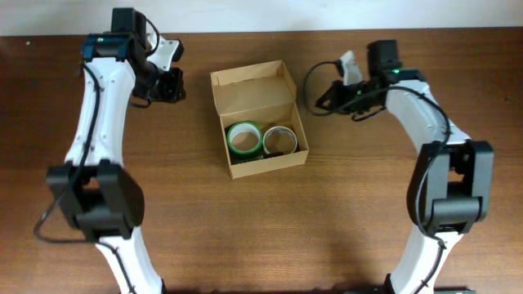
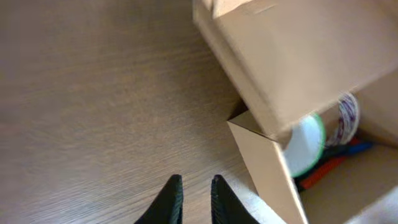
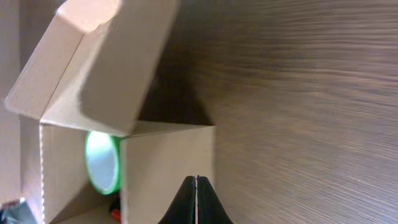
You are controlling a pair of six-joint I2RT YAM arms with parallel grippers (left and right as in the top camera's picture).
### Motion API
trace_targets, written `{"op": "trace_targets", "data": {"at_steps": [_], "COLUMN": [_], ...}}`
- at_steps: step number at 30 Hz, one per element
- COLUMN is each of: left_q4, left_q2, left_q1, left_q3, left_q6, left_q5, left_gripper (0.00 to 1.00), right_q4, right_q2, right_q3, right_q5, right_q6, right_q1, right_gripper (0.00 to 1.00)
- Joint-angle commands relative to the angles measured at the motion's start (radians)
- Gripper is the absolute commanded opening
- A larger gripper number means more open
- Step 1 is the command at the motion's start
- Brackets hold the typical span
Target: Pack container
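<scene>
The container (image 1: 245, 169) is a tan cardboard box in the middle of the table, its flap lid (image 1: 253, 96) standing open at the back. Inside lie a green tape roll (image 1: 243, 139) and a second roll (image 1: 279, 140). My left gripper (image 1: 167, 84) hovers to the left of the lid. In the left wrist view its fingers (image 2: 176, 199) stand a narrow gap apart over bare wood, beside the box corner (image 2: 267, 168), holding nothing. My right gripper (image 1: 324, 98) is to the right of the box. In the right wrist view it (image 3: 197, 182) is shut and empty, pointing at the box's side wall (image 3: 165, 162).
Red and blue pens (image 2: 336, 162) lie under the green roll (image 2: 305, 146) in the box. The raised lid (image 3: 106, 62) leans back, away from the opening. Brown wood table (image 1: 343, 212) surrounds the box; a pale wall edge runs along the back.
</scene>
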Motion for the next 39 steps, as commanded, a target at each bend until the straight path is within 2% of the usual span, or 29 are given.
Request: {"op": "trace_targets", "data": {"at_steps": [1, 4, 12, 22, 35, 39], "left_q4": [0.006, 0.010, 0.110, 0.240, 0.314, 0.362], "left_q2": [0.132, 0.214, 0.325, 0.342, 0.373, 0.373], "left_q1": [0.025, 0.024, 0.024, 0.022, 0.013, 0.010], "left_q3": [-0.018, -0.018, -0.018, -0.018, -0.018, -0.015], "left_q6": [-0.067, -0.076, -0.088, -0.201, -0.247, -0.246], "left_q5": [0.137, 0.193, 0.466, 0.527, 0.638, 0.743], "left_gripper": [0.06, 0.02, 0.02, 0.02, 0.02, 0.02], "right_q4": [0.001, 0.027, 0.219, 0.419, 0.647, 0.704], "right_q2": [0.000, 0.001, 0.050, 0.223, 0.257, 0.257], "right_q3": [0.000, 0.000, 0.000, 0.000, 0.000, 0.000], "right_q5": [0.006, 0.016, 0.004, -0.283, -0.477, -0.526], "right_q6": [0.006, 0.018, 0.251, 0.505, 0.536, 0.538], "right_q1": [-0.014, -0.011, -0.010, -0.003, 0.061, 0.060], "right_gripper": [0.04, 0.04, 0.04, 0.04, 0.04, 0.04]}}
